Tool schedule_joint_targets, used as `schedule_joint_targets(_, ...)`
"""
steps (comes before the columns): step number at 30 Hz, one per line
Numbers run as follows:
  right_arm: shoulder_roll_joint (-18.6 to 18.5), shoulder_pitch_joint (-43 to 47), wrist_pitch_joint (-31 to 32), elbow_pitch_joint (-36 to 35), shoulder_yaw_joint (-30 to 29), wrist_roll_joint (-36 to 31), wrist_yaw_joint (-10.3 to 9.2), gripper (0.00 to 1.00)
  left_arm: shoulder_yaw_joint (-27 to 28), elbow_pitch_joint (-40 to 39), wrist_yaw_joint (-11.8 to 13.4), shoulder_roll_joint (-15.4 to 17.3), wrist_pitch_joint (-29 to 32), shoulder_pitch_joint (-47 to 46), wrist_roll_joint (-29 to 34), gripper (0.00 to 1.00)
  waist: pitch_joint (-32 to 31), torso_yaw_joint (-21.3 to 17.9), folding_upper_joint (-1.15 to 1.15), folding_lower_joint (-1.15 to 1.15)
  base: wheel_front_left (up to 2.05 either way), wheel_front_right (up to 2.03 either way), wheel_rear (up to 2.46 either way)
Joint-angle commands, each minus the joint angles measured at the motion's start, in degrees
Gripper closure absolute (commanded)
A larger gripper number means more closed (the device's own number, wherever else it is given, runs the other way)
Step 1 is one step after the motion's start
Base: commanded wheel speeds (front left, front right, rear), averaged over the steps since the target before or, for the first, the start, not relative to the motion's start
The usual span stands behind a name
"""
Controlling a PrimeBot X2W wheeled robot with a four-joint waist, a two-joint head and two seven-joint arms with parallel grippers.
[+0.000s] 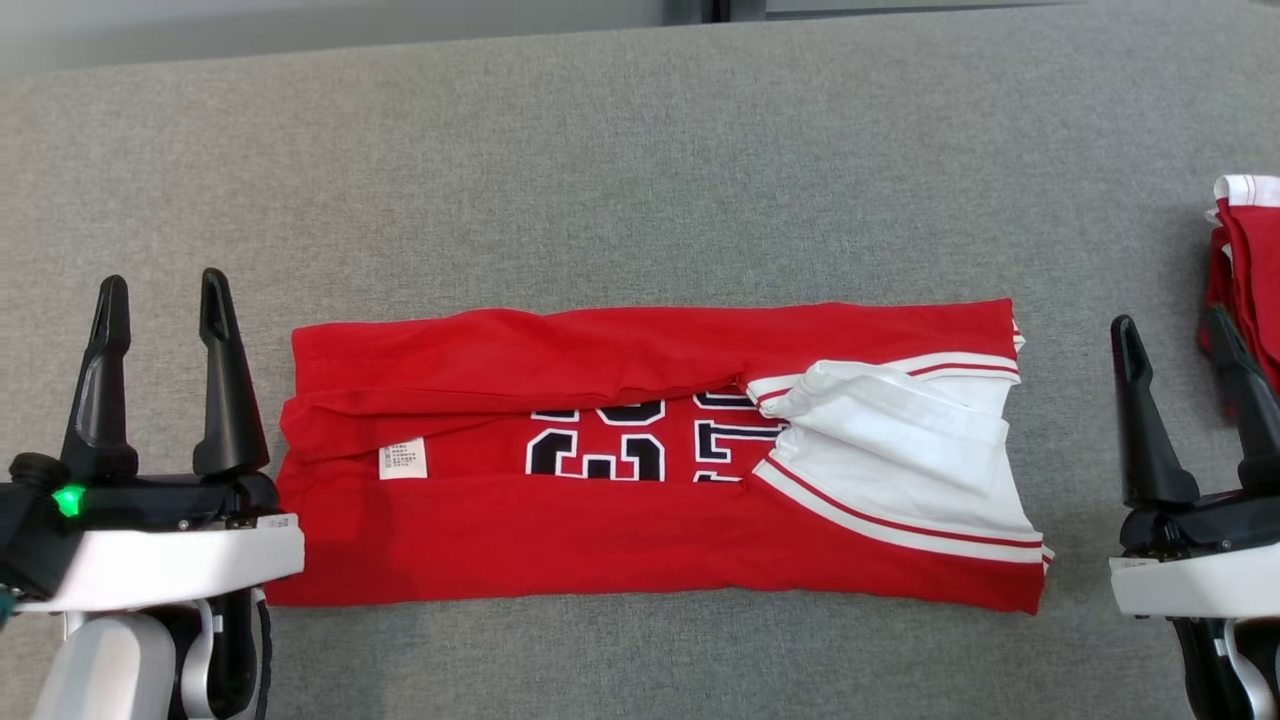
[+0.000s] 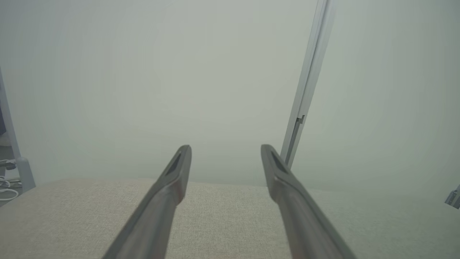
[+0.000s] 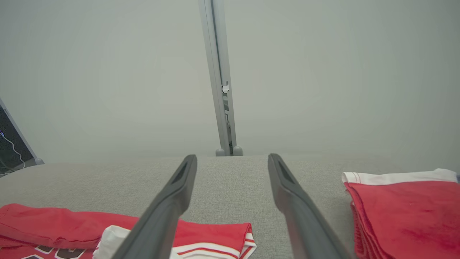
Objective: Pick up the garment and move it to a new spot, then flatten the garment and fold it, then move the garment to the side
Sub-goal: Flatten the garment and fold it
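The garment (image 1: 620,540) lies on the grey table as a long red strip, its near and far edges folded in over the middle. Part of the black, white-outlined print shows between the folds, a small white label sits towards its left end, and white striped sleeves bunch at its right end. In the right wrist view the garment (image 3: 54,223) lies at the lower left. My left gripper (image 1: 165,300) stands open just off its left end, fingers empty. My right gripper (image 1: 1172,335) stands open off its right end, holding nothing. Both wrist views show spread fingers, left gripper (image 2: 225,149) and right gripper (image 3: 231,158).
A stack of folded red and white garments (image 1: 1245,270) sits at the table's right edge, close beside my right gripper; it also shows as the stack (image 3: 406,212). The grey cloth-covered table (image 1: 640,180) stretches far behind. A pale wall with a metal post (image 3: 219,79) stands beyond.
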Motion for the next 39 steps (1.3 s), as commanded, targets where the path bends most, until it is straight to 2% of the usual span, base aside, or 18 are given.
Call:
schedule_joint_targets(1,0.23,-0.38,-0.03,0.31,-0.42,-0.71,0.04,0.0,0.28,-0.22,-0.14,0.18,-0.22,0.55,0.67,0.0,-0.44,0.1,0.0,0.0,0.0,0.0,0.0)
schedule_joint_targets(8,1.79,0.82,0.71,2.31,-2.02,-2.15,0.04,0.0,-0.77,2.36,-1.06,0.94,-0.24,4.6,5.01,0.0,-2.63,0.19,0.0,0.0,0.0,0.0,0.0)
schedule_joint_targets(15,1.92,1.38,1.07,3.94,-1.89,-1.85,0.04,0.0,-2.68,4.7,-1.78,1.11,0.54,6.69,5.44,0.0,-3.74,0.57,0.0,0.0,0.0,0.0,0.0)
schedule_joint_targets(27,0.98,-0.11,1.44,5.8,-2.0,-0.74,0.04,0.0,-3.63,4.58,-1.58,1.19,0.83,5.5,5.18,0.0,-3.23,1.26,0.0,0.0,0.0,0.0,0.0)
schedule_joint_targets(32,0.21,-1.4,1.81,9.87,-2.52,0.27,0.04,0.0,-4.15,4.43,-1.58,1.21,1.04,4.61,5.37,0.0,-2.17,2.1,0.0,0.0,0.0,0.0,0.0)
schedule_joint_targets(39,-0.2,-3.0,1.42,18.7,2.03,2.85,0.04,0.0,-5.22,5.24,-1.88,0.47,0.91,2.94,5.46,0.0,-1.01,3.36,0.0,0.0,0.0,0.0,0.0)
